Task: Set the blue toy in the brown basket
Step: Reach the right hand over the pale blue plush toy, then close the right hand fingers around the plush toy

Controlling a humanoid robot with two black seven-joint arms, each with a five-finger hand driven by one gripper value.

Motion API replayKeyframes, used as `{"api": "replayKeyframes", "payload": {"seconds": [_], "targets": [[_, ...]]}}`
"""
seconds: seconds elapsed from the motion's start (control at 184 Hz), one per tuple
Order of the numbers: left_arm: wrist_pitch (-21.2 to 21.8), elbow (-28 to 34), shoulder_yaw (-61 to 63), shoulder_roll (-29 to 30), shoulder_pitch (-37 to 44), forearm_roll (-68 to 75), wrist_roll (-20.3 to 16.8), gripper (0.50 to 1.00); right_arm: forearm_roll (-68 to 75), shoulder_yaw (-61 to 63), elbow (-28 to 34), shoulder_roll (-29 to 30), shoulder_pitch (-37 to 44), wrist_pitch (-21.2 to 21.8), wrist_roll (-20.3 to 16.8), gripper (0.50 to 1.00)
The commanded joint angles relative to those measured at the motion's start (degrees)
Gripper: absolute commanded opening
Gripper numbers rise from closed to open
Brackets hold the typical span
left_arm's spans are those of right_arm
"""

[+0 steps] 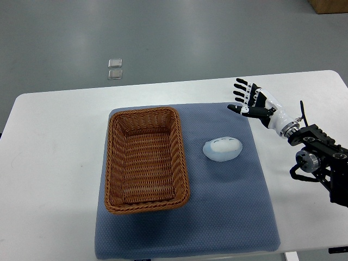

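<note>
A pale blue, oval toy (222, 148) lies on the blue mat (228, 212), just right of the brown wicker basket (111, 163), which holds nothing. My right hand (246, 100) hovers over the mat's far right corner, up and to the right of the toy. Its fingers are spread and hold nothing. The right arm comes in from the picture's right edge. No left arm shows.
The mat lies on a white table (49, 163) with rounded corners. Grey floor lies beyond the far edge, with two small clear squares (115, 69) on it. A brown box corner (329, 5) shows at the top right.
</note>
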Motion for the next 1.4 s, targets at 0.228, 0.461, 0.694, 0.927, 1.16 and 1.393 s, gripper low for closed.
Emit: {"api": "replayKeyframes", "payload": {"seconds": [0.228,0.461,0.694,0.927,1.16,1.393], "targets": [[0.0,0.2,0.2,0.0,0.0,0.0,0.0,1.000,-20.4,-0.5,11.0,-7.6,2.5,2.2,4.1,0.903],[0.0,0.2,0.2,0.0,0.0,0.0,0.0,1.000,-27.0,-8.2,17.8,-13.2,6.6,3.1,4.9,0.903],[0.0,0.2,0.0,0.0,-0.1,0.0,0.0,1.000,-41.7,-14.6,18.9,-14.8,8.5,1.3,4.9,0.903],[0.1,0.3,-0.1,0.0,0.0,0.0,0.0,1.000,-44.2,-19.5,18.9,-14.3,8.9,-4.3,4.9,0.901],[0.1,0.0,0.0,0.0,0.0,0.0,0.0,1.000,-44.5,-21.2,18.7,-13.8,9.1,-7.7,4.9,0.850],[0.1,-0.1,0.1,0.0,0.0,0.0,0.0,1.000,-45.4,-22.9,18.2,-13.6,9.1,-9.1,4.9,0.811]]}}
